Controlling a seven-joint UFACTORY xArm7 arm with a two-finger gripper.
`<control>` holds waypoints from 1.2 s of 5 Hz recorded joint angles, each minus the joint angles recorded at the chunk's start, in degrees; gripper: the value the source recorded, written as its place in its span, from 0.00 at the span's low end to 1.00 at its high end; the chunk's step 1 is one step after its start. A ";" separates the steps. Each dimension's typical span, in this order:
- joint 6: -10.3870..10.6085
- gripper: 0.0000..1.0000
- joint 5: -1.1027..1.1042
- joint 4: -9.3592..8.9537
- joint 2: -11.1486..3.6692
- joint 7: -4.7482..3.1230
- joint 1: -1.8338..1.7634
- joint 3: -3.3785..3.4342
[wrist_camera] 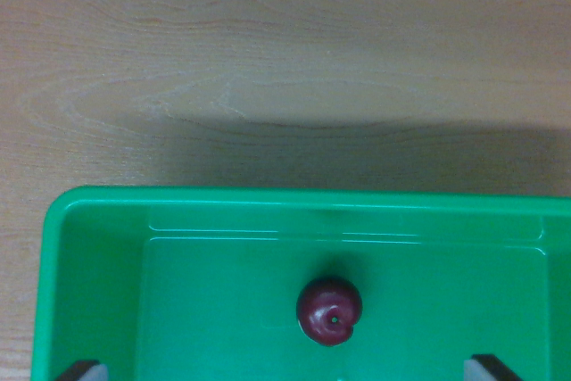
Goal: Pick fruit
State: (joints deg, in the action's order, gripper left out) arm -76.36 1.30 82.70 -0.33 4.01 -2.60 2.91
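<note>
A plain tabletop setup is shown, no room type being told; only a light wood-grain table (268, 60) and a green plastic bin (98, 247) are seen.

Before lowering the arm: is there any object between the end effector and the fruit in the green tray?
Nothing visible. The dark red fruit lies alone on the green tray floor, between the end effector fingertips at the bottom edge.
</note>
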 joint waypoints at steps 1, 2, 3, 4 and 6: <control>2.31 0.00 0.11 -1.48 -1.17 -0.15 0.14 -0.09; 2.31 0.00 0.11 -1.48 -1.17 -0.15 0.14 -0.09; 4.70 0.00 0.21 -3.01 -2.38 -0.30 0.29 -0.18; 4.70 0.00 0.21 -3.01 -2.38 -0.30 0.29 -0.18; 7.18 0.00 0.33 -4.60 -3.62 -0.46 0.44 -0.27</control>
State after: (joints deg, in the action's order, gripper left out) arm -69.18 1.63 78.10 -3.95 3.55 -2.16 2.64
